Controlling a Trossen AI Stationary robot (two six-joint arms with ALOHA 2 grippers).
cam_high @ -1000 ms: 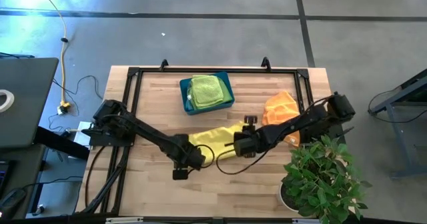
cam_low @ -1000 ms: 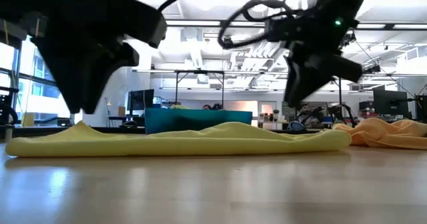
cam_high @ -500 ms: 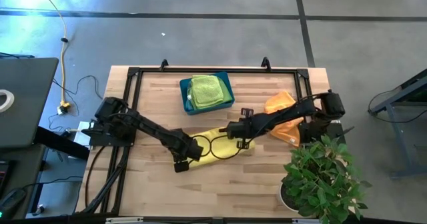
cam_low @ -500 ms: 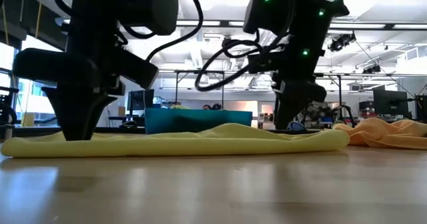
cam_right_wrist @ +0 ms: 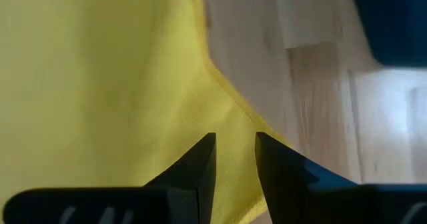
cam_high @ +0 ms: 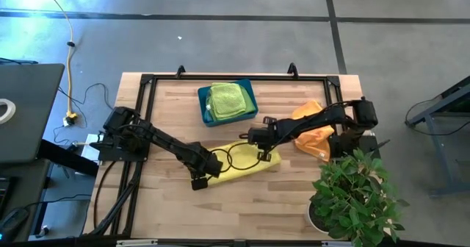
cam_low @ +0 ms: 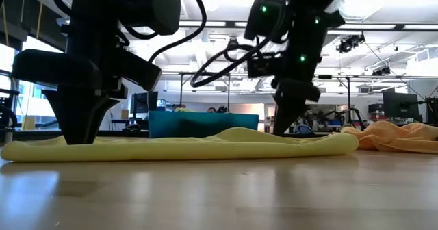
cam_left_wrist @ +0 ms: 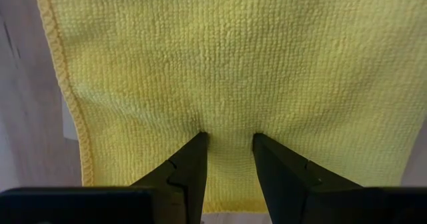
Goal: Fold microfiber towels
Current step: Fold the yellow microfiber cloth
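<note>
from above, we see the yellow towel lying flat near the middle of the table, in front of the teal bin. a lime green towel sits folded inside that bin. the orange towel lies crumpled toward the right edge, close to the plant. our left gripper is down at the yellow towel's left end, and our right gripper is at its far right corner.

at table height, the yellow towel stretches across the wood as a low, slightly rumpled strip. the left gripper stands on its left end and the right gripper comes down behind its right part. the orange towel is heaped at the right, just beside the yellow one's end. the bin shows behind.

in the left wrist view, the left gripper has its two fingers a little apart, tips pressed into the yellow towel, with the cloth smooth between them; they rest on the towel near its hemmed edge.

in the right wrist view, the right gripper also holds its fingers a little apart over the yellow towel, right by its edge, where bare wood begins. we cannot tell whether cloth is nipped between them.
</note>
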